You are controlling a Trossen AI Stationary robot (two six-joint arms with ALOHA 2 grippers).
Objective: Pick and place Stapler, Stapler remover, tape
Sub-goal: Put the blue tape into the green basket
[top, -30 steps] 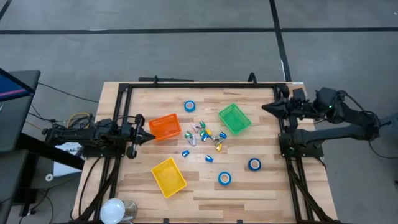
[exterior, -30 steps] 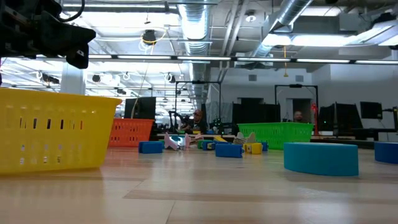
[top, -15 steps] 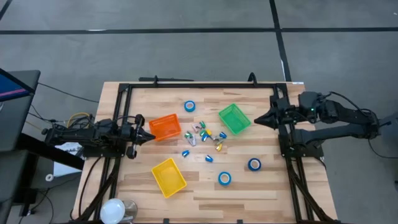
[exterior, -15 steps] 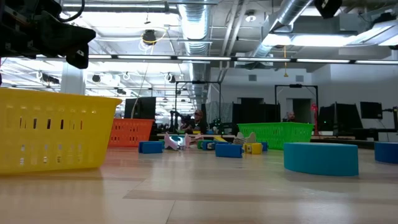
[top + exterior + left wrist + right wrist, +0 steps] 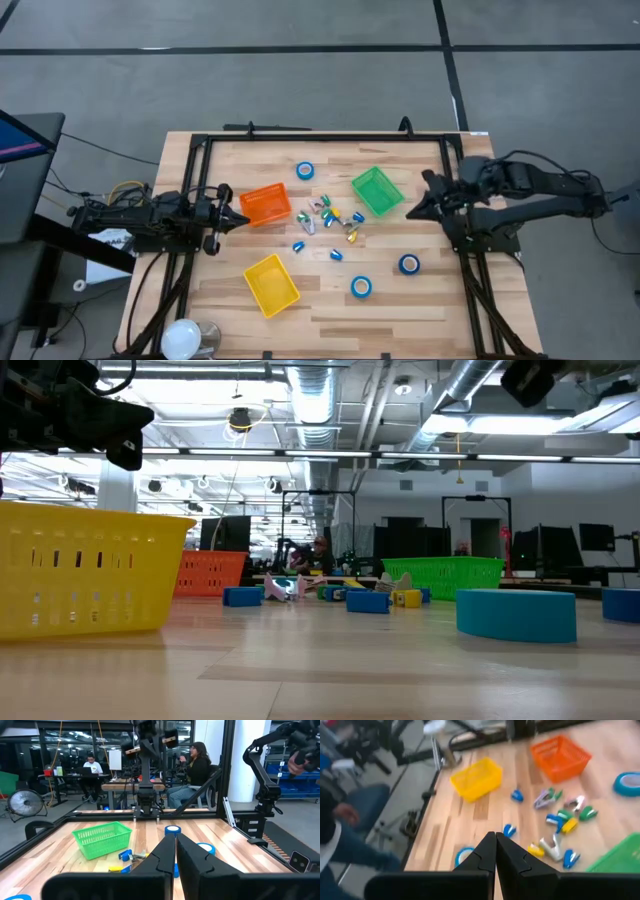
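Observation:
Three blue tape rolls lie flat on the wooden table: one by the far edge (image 5: 305,171), two toward the near right (image 5: 361,287) (image 5: 409,264). A pile of small blue, green, yellow and pale claw-shaped pieces (image 5: 330,220) sits in the middle. My right gripper (image 5: 408,213) is shut and hovers just right of the green bin (image 5: 377,190), touching nothing. In its wrist view the shut gripper (image 5: 495,846) points over the pile (image 5: 560,815). My left gripper (image 5: 240,222) waits shut beside the orange bin (image 5: 265,204); its wrist view shows the gripper (image 5: 176,851) shut.
A yellow bin (image 5: 271,284) stands toward the near left. A black frame (image 5: 320,138) runs around the table. A white round object (image 5: 183,338) sits at the near-left corner. People sit at desks beyond the table (image 5: 197,767). Bare wood lies between the pile and the near rolls.
My right gripper has swung from the table's far right corner toward the near edge and slightly left, ending beside the green bin. It stays shut. The left arm and all objects have kept still.

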